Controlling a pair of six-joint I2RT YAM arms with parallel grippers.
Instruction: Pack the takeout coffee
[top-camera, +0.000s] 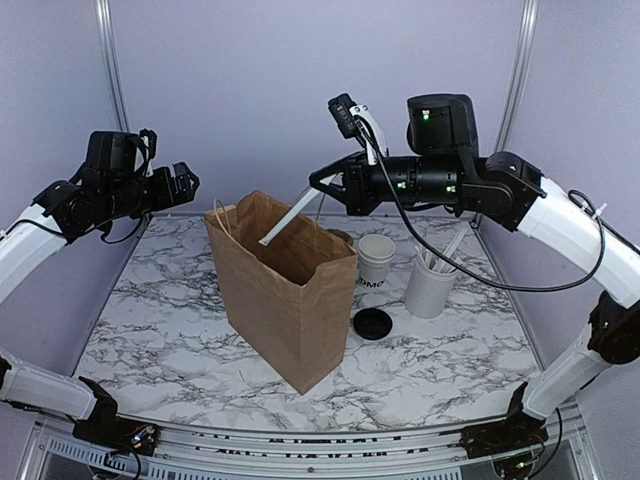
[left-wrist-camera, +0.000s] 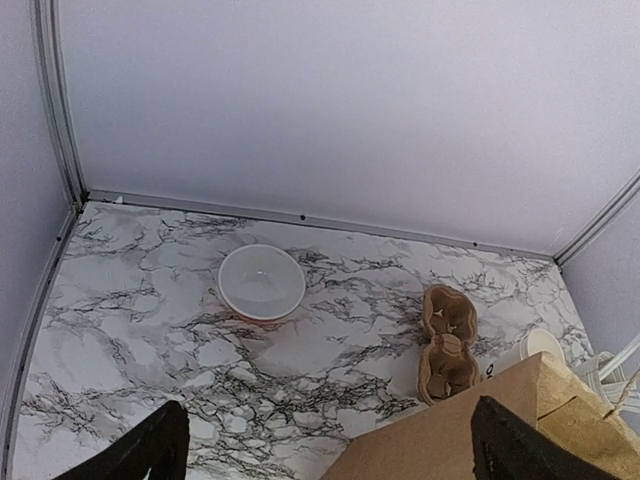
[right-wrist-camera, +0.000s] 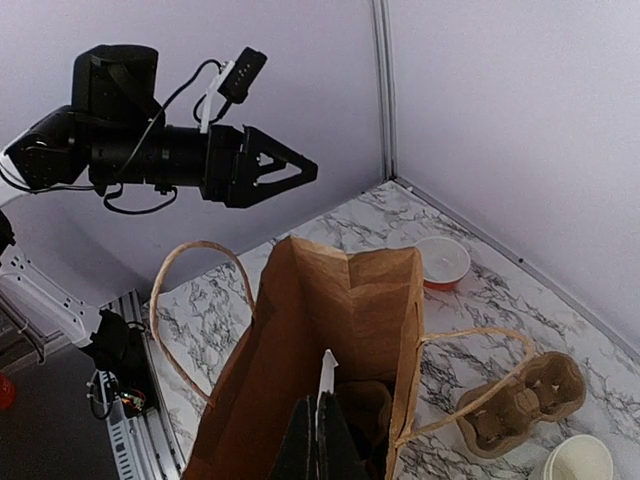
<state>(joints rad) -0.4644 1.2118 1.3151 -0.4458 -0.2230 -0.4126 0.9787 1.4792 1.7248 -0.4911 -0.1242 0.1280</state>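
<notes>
We log the right gripper (top-camera: 322, 186) clamped on a white utensil (top-camera: 287, 218) angled into the open bag (top-camera: 280, 300), likely to drop it in, the left gripper (top-camera: 186, 184) spread wide left of the bag, and cup (top-camera: 377, 258) and lid (top-camera: 372, 323) unpacked just right of the bag.

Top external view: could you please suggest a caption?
Right jaws hold a white utensil over the open paper bag; cup and lid wait alongside.
</notes>
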